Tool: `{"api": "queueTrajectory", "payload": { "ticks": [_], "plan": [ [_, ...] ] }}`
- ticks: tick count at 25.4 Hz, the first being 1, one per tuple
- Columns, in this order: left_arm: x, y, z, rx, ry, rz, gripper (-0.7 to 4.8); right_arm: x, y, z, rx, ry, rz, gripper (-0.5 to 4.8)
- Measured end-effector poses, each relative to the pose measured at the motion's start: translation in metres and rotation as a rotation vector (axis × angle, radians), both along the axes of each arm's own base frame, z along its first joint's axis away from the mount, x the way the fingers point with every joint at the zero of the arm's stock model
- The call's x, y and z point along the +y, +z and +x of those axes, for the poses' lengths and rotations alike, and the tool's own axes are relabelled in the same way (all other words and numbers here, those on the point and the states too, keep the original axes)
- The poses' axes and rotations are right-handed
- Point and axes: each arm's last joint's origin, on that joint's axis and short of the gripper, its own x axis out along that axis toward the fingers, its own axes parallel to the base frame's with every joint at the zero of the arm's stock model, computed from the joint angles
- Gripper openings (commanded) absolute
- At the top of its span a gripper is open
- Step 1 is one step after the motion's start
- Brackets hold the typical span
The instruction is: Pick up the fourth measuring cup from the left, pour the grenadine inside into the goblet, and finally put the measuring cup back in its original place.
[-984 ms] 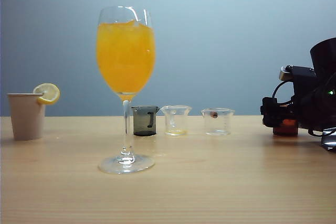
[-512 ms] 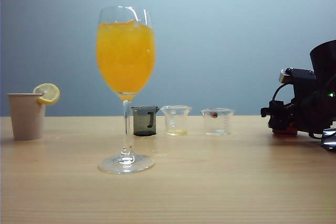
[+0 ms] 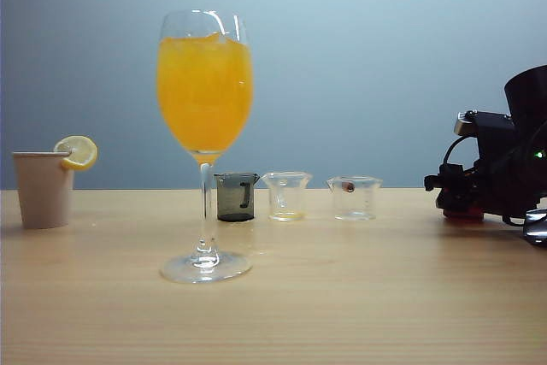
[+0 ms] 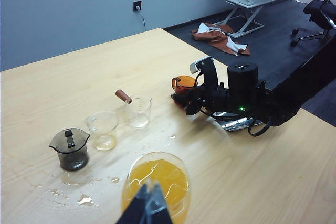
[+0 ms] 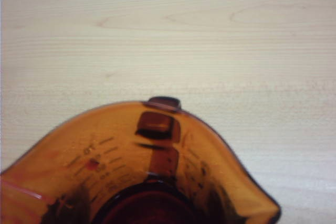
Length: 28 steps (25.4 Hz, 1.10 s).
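The goblet [image 3: 205, 91] stands tall at left of centre, full of orange drink. The fourth measuring cup [image 3: 462, 214], tinted red-brown, sits on the table at the far right, almost hidden behind my right gripper [image 3: 453, 194], which is shut on it. In the left wrist view that cup [image 4: 182, 83] shows between the right gripper's [image 4: 190, 94] jaws. The lower half of the right wrist view is filled by the cup [image 5: 147, 150], with dark grenadine [image 5: 152, 211] at its bottom. My left gripper [image 4: 149, 202] is shut and empty, hovering near the goblet [image 4: 173, 179].
In a row behind the goblet are a smoky grey cup [image 3: 236, 197] and two clear cups [image 3: 286, 196] [image 3: 354, 198]. A paper cup with a lemon slice [image 3: 43, 188] stands far left. Spilled drops [image 4: 84, 199] wet the table near the grey cup.
The right gripper's jaws have closed in onto the fourth measuring cup, hiding most of it in the exterior view. The cup still rests on the table. The left arm stays put.
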Motion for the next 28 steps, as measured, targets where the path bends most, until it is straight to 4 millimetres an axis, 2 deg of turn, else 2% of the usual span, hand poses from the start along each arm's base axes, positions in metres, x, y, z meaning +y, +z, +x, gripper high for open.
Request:
{"api": "queueTrajectory", "payload": {
  "ticks": [2,5,10,18,28],
  "plan": [
    [0.000,0.000,0.000,0.000,0.000,0.000,-0.06,0.000,0.000,0.000,-0.002,0.001,0.000,0.53],
    [0.000,0.000,0.000,0.000,0.000,0.000,-0.06,0.000,0.003,-0.001,-0.003,0.004,0.002,0.52],
    [0.000,0.000,0.000,0.000,0.000,0.000,-0.06,0.000,0.025,-0.002,-0.064,0.011,0.009,0.52],
    [0.000,0.000,0.000,0.000,0.000,0.000,-0.06,0.000,0.077,-0.012,-0.173,0.040,0.024,0.52],
    [0.000,0.000,0.000,0.000,0.000,0.000,-0.06,0.007,0.139,-0.042,-0.213,0.145,0.045,0.52]
  ]
}}
